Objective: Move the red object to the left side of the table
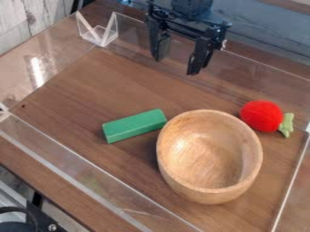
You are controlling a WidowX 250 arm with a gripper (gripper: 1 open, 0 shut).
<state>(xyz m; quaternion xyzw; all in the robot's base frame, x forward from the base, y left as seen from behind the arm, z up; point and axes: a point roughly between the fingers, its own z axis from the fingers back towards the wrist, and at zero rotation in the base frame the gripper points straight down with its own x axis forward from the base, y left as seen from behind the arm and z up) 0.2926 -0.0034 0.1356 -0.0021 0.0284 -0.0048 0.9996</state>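
Item: red object [262, 115], small round strawberry-like toy, green stem pointing toward the right edge; location: right side of the worktop [85, 95], just beside the wooden bowl [209, 154]; no long axis to speak of. Your fingers [176, 54]: spread wide, empty, pointing down near the back wall. The toy lies right of and nearer the camera than them; the green block [133, 125] sits left of the bowl.

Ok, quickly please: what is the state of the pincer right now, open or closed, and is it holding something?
Pincer: open, holding nothing; it hangs above the table, well away from the red object.
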